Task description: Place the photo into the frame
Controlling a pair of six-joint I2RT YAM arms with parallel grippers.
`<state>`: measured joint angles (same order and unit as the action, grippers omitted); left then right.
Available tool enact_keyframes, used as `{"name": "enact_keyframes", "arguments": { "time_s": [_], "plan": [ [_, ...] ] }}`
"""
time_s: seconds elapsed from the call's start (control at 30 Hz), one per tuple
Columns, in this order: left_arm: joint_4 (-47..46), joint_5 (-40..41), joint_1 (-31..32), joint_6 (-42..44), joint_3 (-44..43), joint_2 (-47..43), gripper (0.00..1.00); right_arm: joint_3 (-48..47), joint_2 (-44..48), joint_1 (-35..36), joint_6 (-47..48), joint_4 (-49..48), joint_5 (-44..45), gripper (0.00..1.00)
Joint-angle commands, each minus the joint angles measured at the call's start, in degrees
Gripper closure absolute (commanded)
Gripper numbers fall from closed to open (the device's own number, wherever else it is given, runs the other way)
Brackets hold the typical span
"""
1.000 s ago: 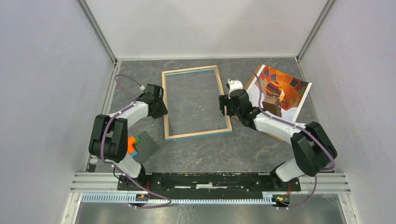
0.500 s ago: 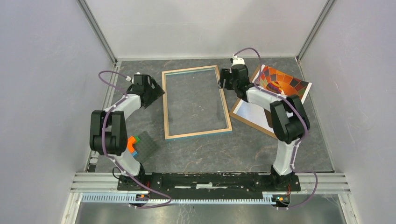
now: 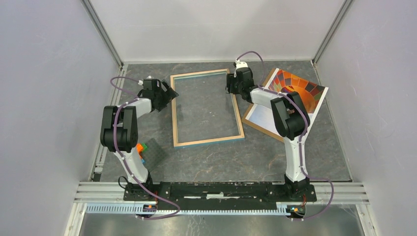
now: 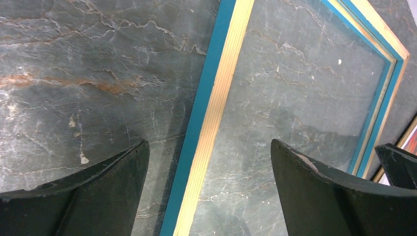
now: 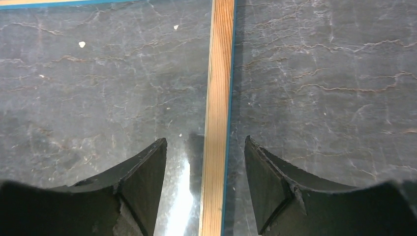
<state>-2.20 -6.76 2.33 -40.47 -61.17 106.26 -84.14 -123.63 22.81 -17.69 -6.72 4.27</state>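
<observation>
The left gripper (image 4: 209, 147) stands wide open astride the left rail of the frame (image 3: 208, 141), the right gripper (image 5: 205, 142), less wide, astride its right rail.

Left fingers (image 4: 98, 196) spread wide; right fingers (image 5: 142, 182) parted.

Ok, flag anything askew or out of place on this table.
The photo lies diagonally at the far right, partly under the right arm, not squared with the frame. Coloured bricks beside the left arm look unrelated to framing.
</observation>
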Motion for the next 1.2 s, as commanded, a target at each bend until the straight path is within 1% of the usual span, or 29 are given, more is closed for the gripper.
{"name": "enact_keyframes", "arguments": {
  "time_s": [0.0, 0.07, 0.17, 0.23, 0.3, 0.37, 0.43, 0.53, 0.73, 0.83, 0.9, 0.97, 1.03, 1.07, 1.1, 1.13, 1.17],
  "plan": [
    [-3.81, -2.2, -0.05, 0.31, -1.08, 1.1, 0.02, -4.35, -3.3, -0.09, 0.38, -0.14, -0.7, 0.38],
    [-4.98, -3.61, -0.04, -0.14, -0.69, 1.65, 0.02, -4.34, -3.73, -0.18, 0.07, -0.69, -1.21, 0.45],
    [-7.41, -7.96, -0.07, -1.83, -0.32, 3.29, 0.03, -2.8, -3.33, -0.47, -0.61, -3.25, -3.3, 0.54],
    [-10.38, -10.79, -0.04, -3.96, 1.14, 3.71, 0.04, -2.03, -3.26, -0.88, -1.2, -4.95, -4.11, 0.62],
    [-14.26, -12.75, -0.1, -7.1, 3.42, 3.67, 0.05, -1.74, -3.24, -1.1, -1.21, -5.96, -6.88, 0.65],
    [-17.84, -14.48, -0.04, -9.49, 5.61, 3.48, 0.06, -1.66, -3.29, -1.32, -1.14, -7.13, -8.46, 0.7],
    [-20.51, -14.85, -0.08, -11.2, 7.59, 2.48, 0.07, -1.58, -3.46, -1.29, -1.17, -8.59, -9.94, 0.75],
    [-20.77, -13.78, -0.05, -11.61, 8.9, 1.22, 0.07, -1.82, -3.11, -1.28, -0.88, -9.8, -12.13, 0.85],
    [-23.46, -10.95, 0.52, -15.83, 14.11, -1.41, 0.07, 0.27, 3.28, -1.19, -1.03, -10.44, -12.66, 1.0],
    [-23.82, -10.27, 0.92, -17.84, 16.04, -2.87, 0.07, 0.49, 5.16, -1.2, -0.65, -8.09, -10.84, 1.0],
    [-23.55, -10.29, 1.23, -17.91, 17.38, -4.1, 0.07, 1.2, 5.98, -1.19, -0.64, -8.41, -11.16, 1.0],
    [-21.87, -9.5, 1.27, -17.21, 18.9, -5.79, 0.07, 0.78, 6.13, -1.21, -0.68, -7.32, -11.8, 1.0],
    [-18.55, -7.66, 1.14, -15.78, 20.23, -8.16, 0.07, 0.3, 6.75, -1.28, -0.7, -4.27, -10.77, 0.99],
    [-16.58, -6.39, 1.03, -14.83, 20.71, -9.49, 0.06, 0.25, 7.28, -1.37, -0.5, -2.08, -9.8, 0.92],
    [-14.38, -4.92, 1.06, -13.76, 20.92, -10.53, 0.05, 0.2, 7.76, -1.54, 0.24, -0.04, -8.96, 0.82],
    [-12.6, -4.06, 1.05, -13.0, 20.91, -11.6, 0.05, 0.13, 8.35, -1.89, 0.99, 2.7, -8.23, 0.68],
    [-10.52, -3.11, 1.04, -12.27, 20.74, -12.59, 0.04, 0.37, 9.0, -2.18, 2.2, 5.3, -8.06, 0.58]
  ]
}}
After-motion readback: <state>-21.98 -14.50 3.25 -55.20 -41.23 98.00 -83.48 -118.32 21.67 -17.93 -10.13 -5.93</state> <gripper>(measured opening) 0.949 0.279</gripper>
